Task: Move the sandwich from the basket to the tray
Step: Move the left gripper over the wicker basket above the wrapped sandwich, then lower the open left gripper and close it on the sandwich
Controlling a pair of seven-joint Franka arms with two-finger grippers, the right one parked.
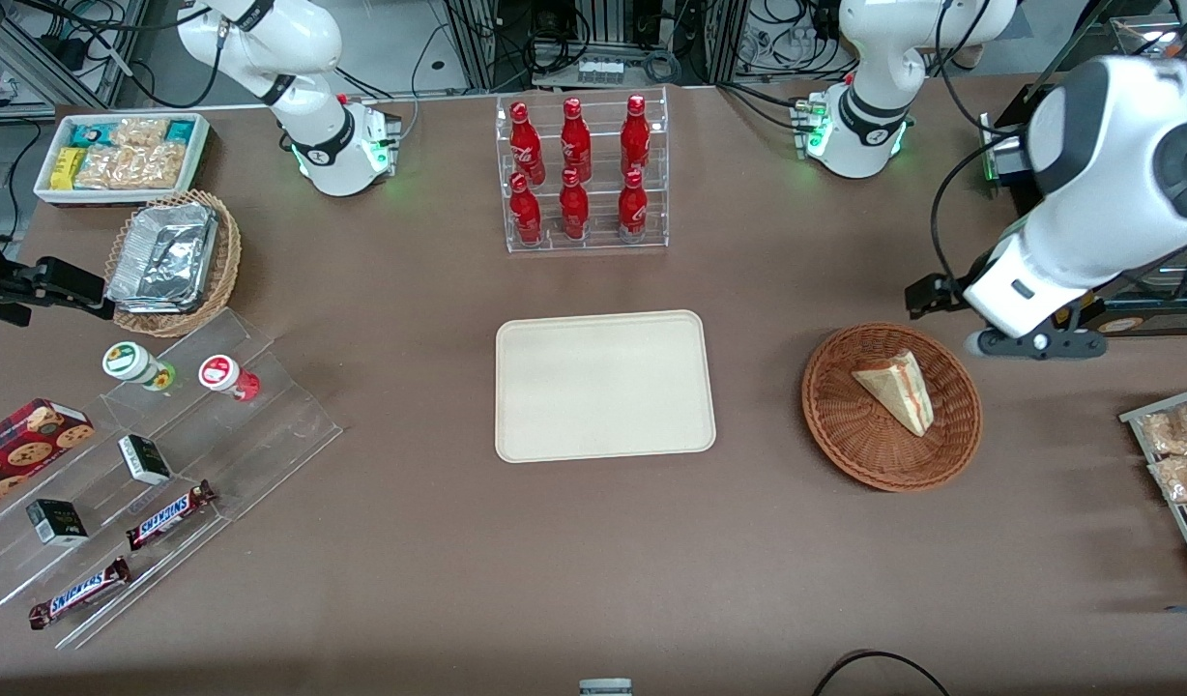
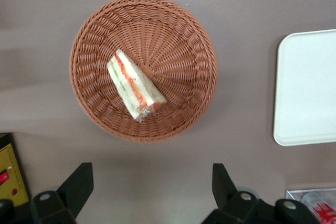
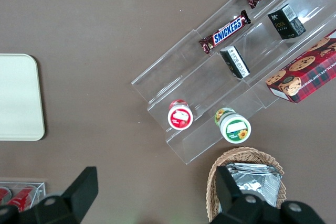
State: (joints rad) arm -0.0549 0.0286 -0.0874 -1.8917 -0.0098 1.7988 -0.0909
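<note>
Left gripper [image 2: 152, 187], fingers spread wide, hovers above the table beside the wicker basket [image 2: 100, 30]; its sandwich [image 2: 135, 85] lies tilted, so a grasp could slip.

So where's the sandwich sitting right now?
The sandwich lies in the round wicker basket, beside the empty tray, toward the working arm's end of the table. The end effector hangs open above the table, just off the basket's rim.

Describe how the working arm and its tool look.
The left arm is glossy white with rounded shells, dark grey joint rings and a black cable along it; its base glows green. Its tool, above the table near the basket, has two black wedge-shaped fingers, spread apart.
</note>
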